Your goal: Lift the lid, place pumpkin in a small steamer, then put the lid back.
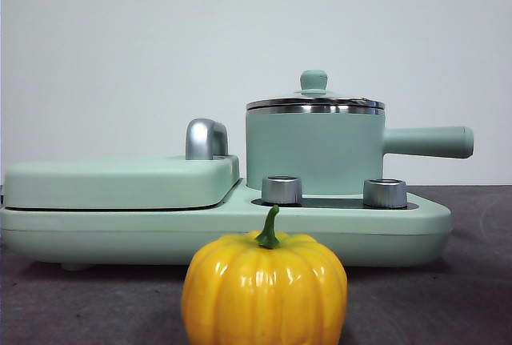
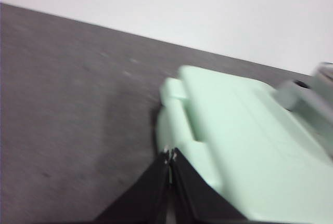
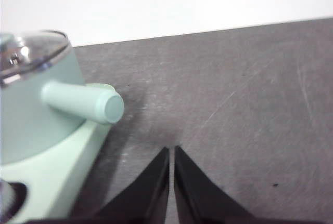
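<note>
Lid [image 1: 314, 102] seated on small steamer [image 1: 314, 151] | we'd pinch its small knob; glass, fragile | pumpkin [image 1: 265, 290] at 6 o'clock: glossy, slippery, probably light | left gripper [image 2: 170, 156], right gripper [image 3: 171, 149]: jaws together, empty

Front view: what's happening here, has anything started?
Nothing is being handled yet. The lid sits closed on the small steamer, which stands on the mint-green cooker base. The pumpkin rests on the table in front of the cooker, untouched. The left gripper hangs with jaws shut near the flat griddle cover; the right gripper, also shut, is over the table beside the steamer's handle.
</note>
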Available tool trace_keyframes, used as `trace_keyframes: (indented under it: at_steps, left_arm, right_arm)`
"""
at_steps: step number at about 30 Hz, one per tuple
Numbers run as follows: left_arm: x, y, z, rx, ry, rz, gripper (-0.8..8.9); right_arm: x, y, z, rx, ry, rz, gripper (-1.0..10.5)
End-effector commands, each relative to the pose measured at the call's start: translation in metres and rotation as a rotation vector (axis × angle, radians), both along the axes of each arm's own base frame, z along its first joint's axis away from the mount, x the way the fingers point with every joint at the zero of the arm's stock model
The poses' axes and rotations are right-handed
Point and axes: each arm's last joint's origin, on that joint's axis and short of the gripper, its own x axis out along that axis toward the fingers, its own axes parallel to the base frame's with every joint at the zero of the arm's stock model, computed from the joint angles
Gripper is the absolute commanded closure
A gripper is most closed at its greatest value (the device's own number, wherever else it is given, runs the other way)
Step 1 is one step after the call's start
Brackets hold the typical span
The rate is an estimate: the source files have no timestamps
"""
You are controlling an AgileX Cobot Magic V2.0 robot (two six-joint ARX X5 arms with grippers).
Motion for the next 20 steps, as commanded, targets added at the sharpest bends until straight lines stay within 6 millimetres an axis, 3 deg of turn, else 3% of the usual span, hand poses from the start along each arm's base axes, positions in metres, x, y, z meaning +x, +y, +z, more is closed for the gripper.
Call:
trace_keyframes:
  at_steps: [1, 9, 20]
  left_arm:
    - [-0.002, -0.002, 0.022, -0.044, -0.027, -0.017, 8.04]
    - [0.008, -0.013, 0.078, -0.052, 0.078, -0.177, 8.04]
    - [0.046, -0.048, 0.147, 0.005, 0.235, -0.591, 8.04]
  right_arm:
    - [-0.005, 0.001, 0.024, 0.129, -0.019, -0.002, 9.3]
    - [-0.017, 0.005, 0.088, 0.151, 0.045, 0.080, 9.3]
    - [-0.016, 0.015, 0.165, 0.061, 0.150, 0.423, 9.3]
